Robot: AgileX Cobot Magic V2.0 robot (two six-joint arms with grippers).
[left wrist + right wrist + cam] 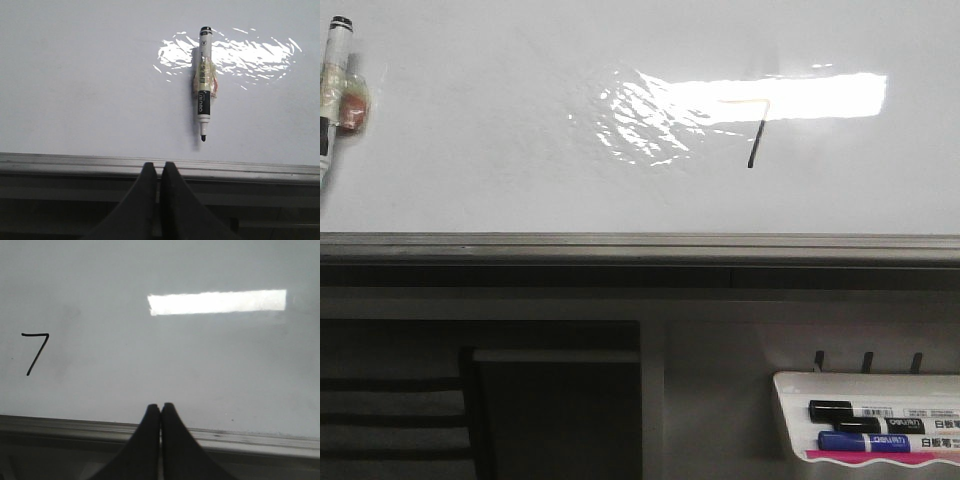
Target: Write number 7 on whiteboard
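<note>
The whiteboard [520, 190] fills the upper part of the front view, with a grey metal edge rail [640, 246] along its near side. The number 7 [756, 130] is drawn on it right of centre, a dark slanted downstroke with a faint top bar in the glare. It also shows in the right wrist view [34, 353]. A marker [204, 83] wrapped in tape lies on the board, seen at the far left in the front view [334, 80]. My left gripper [159, 166] is shut and empty at the rail. My right gripper [160, 406] is shut and empty at the rail.
A small white marker tray [880, 425] with a black marker [850, 411] and a blue marker [865, 441] hangs below the board at the right. A dark frame [550, 410] sits below at the left. Bright light glare [740, 100] crosses the board.
</note>
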